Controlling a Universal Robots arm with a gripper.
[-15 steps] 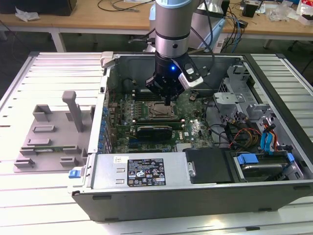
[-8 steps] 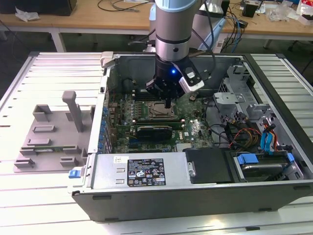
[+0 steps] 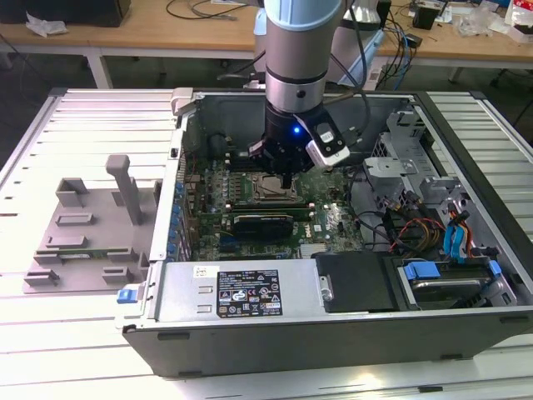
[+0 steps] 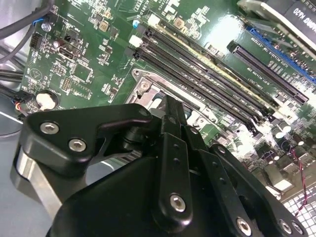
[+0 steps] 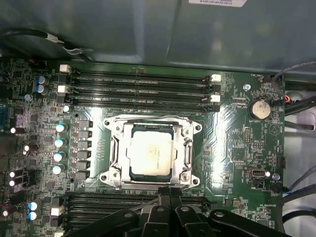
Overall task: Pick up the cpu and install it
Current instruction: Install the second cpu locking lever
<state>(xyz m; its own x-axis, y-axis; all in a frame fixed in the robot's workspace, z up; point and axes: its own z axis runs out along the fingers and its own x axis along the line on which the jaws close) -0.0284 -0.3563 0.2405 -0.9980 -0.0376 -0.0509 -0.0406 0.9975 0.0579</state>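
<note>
We are hovering our closed, empty tool [image 5: 170, 200] beside the cpu [image 5: 150, 154], which is sitting seated in its socket [image 5: 112, 143].

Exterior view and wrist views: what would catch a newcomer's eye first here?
The arm's gripper hangs inside the open computer case, just above the green motherboard. In the first wrist view the cpu sits in its silvery socket frame, bright against the board, with black memory slots beside it. A grey fixture lies at the exterior view's left.
</note>
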